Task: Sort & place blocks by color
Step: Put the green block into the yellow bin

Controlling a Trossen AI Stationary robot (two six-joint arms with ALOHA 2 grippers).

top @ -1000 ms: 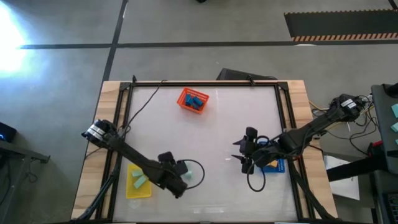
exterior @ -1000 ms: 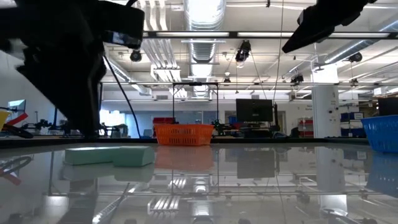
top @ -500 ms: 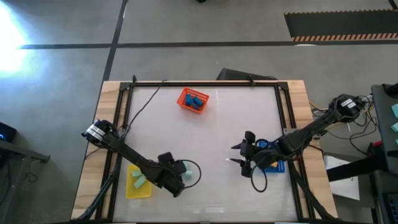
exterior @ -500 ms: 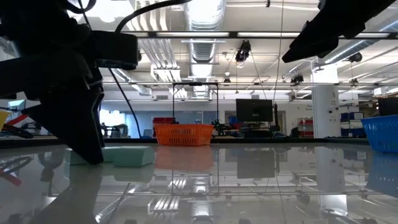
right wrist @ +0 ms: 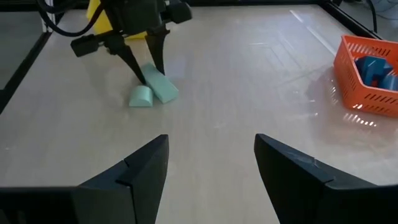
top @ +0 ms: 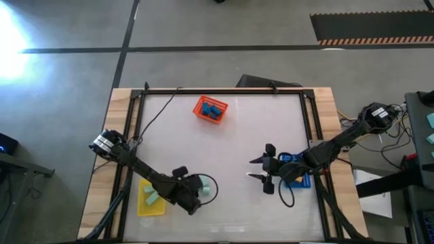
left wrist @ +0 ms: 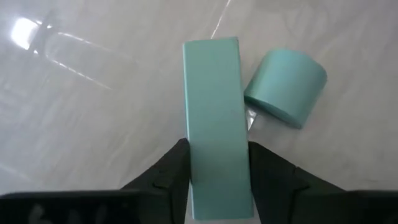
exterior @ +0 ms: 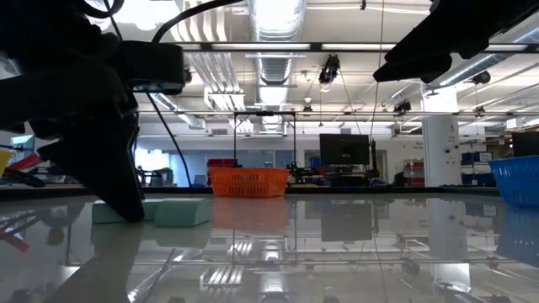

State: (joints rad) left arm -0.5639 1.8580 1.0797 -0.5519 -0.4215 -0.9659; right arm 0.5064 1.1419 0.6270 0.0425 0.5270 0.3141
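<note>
A mint green bar block (left wrist: 211,112) lies flat on the table's near left part, and a rounded mint green block (left wrist: 286,87) lies right beside it. My left gripper (left wrist: 215,167) is down at the bar and shut on it; the right wrist view shows both blocks (right wrist: 163,87) below that gripper (right wrist: 144,70). My right gripper (top: 262,171) hangs open above the table's near right part with nothing between its fingers (right wrist: 143,168). An orange tray (top: 209,109) at the far middle holds blue blocks. A yellow tray (top: 150,197) at the near left holds a mint green block. My left gripper pinches the bar's two long sides (left wrist: 214,177) between its two fingers, near one end of the bar. The fingers slant down from above and stand across the bar's width. The bar lies flat on the table.
A blue tray (top: 296,177) stands at the near right, partly under my right arm; the low view shows its wall (exterior: 518,181). A dark cable (top: 215,184) loops in the air beside the left gripper. The table's middle is bare.
My left gripper has come down from above the mint green blocks until its fingers reach the table beside them. My right gripper has sunk a little and tipped its fingers upward. The blocks have stayed where they were.
</note>
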